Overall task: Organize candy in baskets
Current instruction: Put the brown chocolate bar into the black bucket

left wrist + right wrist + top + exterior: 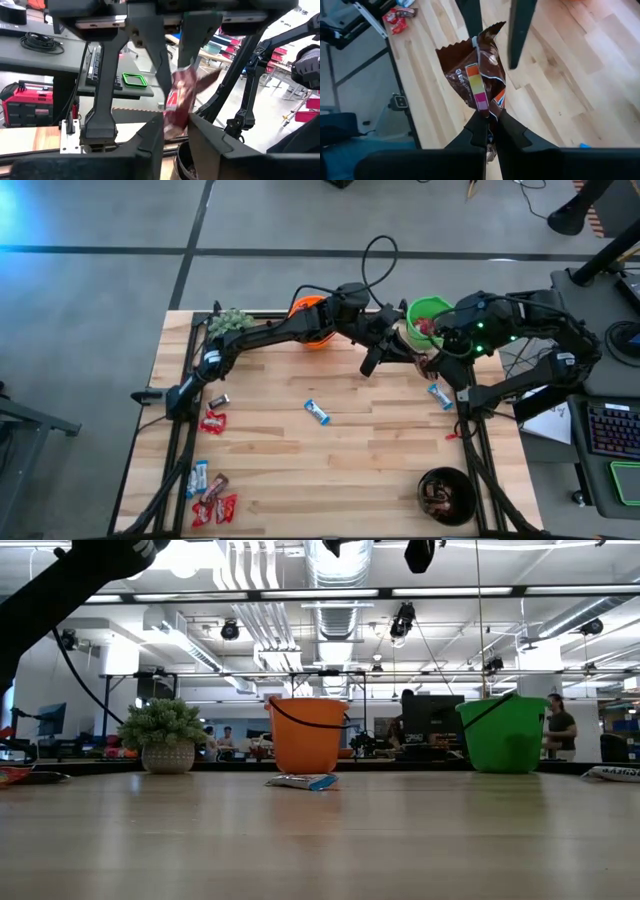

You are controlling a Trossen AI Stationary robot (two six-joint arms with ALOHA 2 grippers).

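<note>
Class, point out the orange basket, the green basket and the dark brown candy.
orange basket [307, 738], low view, front wall.
green basket [503, 736], low view, front wall.
dark brown candy [479, 64], right wrist view, wrapper's middle.

3 baskets – approx 10 loose candy bars, 1 plant.

You see both dark arms meeting just in front of the bright green plastic bucket: the left gripper and right gripper. Left of the bucket stands the orange plastic bucket. Below it lies a blue-and-white wrapped candy bar.
</note>
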